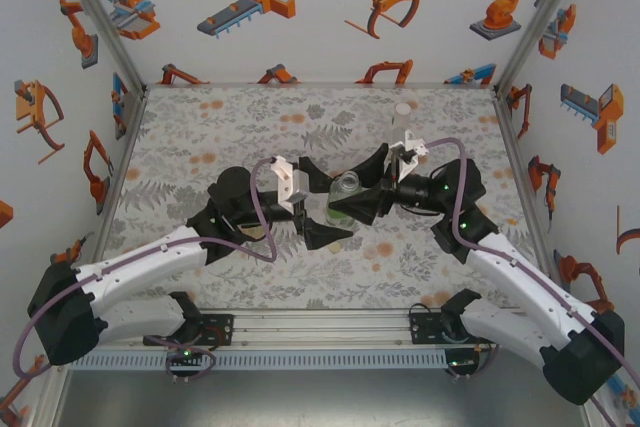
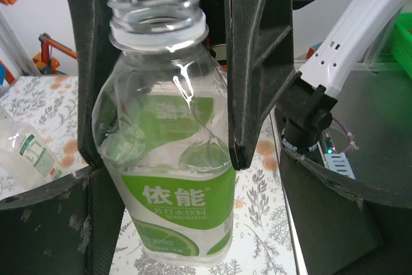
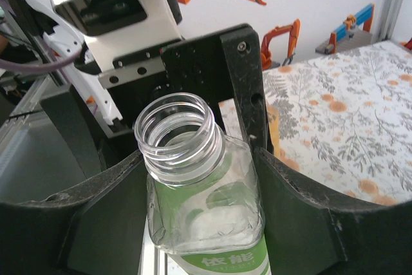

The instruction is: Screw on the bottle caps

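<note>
A short clear bottle [image 1: 347,187] with a green label is held upright above mid-table, its threaded neck open and capless. My right gripper [image 1: 358,190] comes in from the right and is shut on the bottle [image 3: 206,210], both fingers pressed against its shoulders. My left gripper [image 1: 326,205] reaches in from the left, open around the same bottle [image 2: 174,159]. Its left finger is against the label, while the right finger [image 2: 322,198] stands apart from the bottle. A white bottle cap [image 1: 403,107] sits on a standing clear bottle near the back wall.
A clear bottle [image 2: 26,152] stands upright on the floral mat, left of the held one in the left wrist view. Walls with printed robot pictures close in the mat [image 1: 200,137] on three sides. A metal rail [image 1: 320,325] runs along the near edge.
</note>
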### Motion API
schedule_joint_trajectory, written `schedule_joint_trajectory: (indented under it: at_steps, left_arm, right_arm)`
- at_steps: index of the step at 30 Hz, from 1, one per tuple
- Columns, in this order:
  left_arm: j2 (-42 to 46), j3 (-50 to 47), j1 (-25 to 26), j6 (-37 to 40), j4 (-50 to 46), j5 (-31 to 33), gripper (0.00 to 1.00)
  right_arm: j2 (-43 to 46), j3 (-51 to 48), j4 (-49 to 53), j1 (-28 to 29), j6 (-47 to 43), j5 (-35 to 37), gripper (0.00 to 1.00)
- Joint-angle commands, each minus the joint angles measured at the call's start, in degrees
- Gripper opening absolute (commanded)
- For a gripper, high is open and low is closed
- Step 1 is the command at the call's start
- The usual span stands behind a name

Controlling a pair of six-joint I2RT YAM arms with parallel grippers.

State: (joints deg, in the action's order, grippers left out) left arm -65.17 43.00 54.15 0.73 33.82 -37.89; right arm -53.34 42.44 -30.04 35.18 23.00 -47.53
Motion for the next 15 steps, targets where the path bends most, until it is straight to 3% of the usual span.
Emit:
schedule_joint_trajectory:
  at_steps: [1,7,15]
  left_arm:
    - [-0.25,2.17,0.87,-0.77,3.58,-3.09,0.84]
    - [0.39,2.21,1.39,-0.86,3.88,-0.70,0.75]
    - [2.15,1.49,1.70,-0.12,3.97,-0.25,0.71]
  right_arm:
    - [-0.62,1.75,-8.12,1.38,3.28,2.91,0.20]
    - [-1.63,3.69,-11.08,4.05,4.07,3.15,0.20]
    - [-1.91,5.62,-11.96,6.63,3.98,3.41,0.20]
